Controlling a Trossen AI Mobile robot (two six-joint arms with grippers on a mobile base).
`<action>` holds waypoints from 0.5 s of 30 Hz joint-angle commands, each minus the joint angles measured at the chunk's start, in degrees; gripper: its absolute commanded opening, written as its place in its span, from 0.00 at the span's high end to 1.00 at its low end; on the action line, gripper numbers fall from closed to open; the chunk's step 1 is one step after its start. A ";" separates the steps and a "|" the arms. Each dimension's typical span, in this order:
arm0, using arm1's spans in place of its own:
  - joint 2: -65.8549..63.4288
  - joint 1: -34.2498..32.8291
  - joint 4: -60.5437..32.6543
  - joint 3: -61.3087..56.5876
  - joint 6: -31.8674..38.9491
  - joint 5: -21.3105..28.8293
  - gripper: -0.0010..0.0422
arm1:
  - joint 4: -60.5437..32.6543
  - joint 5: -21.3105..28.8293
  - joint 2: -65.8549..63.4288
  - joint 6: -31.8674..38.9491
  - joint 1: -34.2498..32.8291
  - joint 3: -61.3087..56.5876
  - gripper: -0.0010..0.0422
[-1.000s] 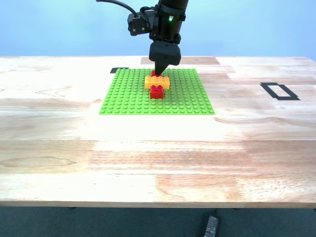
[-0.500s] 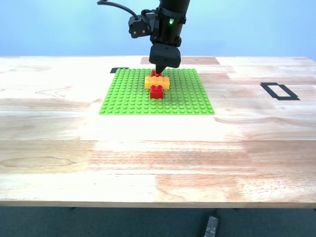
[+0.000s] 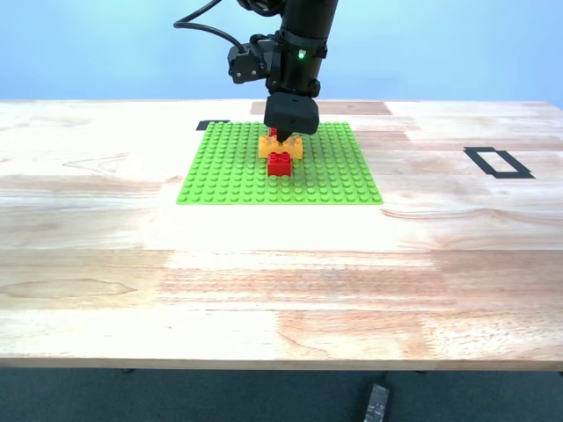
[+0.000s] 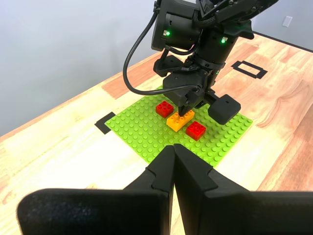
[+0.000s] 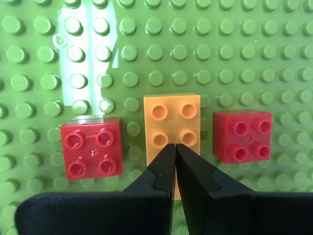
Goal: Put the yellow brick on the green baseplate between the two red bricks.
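My second gripper [image 5: 174, 147] jaws clenched, tips over yellow brick [image 5: 171, 122] on baseplate [image 5: 244, 58], 2 red bricks [image 5: 91, 148] flanking, my first gripper [image 4: 173, 149] clenched, well apart.

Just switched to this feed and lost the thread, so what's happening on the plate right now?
My second gripper is down over the yellow brick, jaws shut, its tips on the brick's top. The brick sits on the green baseplate between the two red bricks, with a gap of studs on each side. My first gripper is shut, holds nothing, and hangs back from the plate.
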 commanded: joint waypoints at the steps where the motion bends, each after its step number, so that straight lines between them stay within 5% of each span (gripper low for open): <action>1: 0.02 0.00 -0.07 0.02 0.07 0.00 0.98 | 0.37 -0.02 1.14 0.00 0.04 0.02 0.97; 15: 0.00 -0.02 0.02 0.02 0.07 0.00 0.98 | 1.92 -0.98 1.90 -0.04 0.00 -0.74 0.97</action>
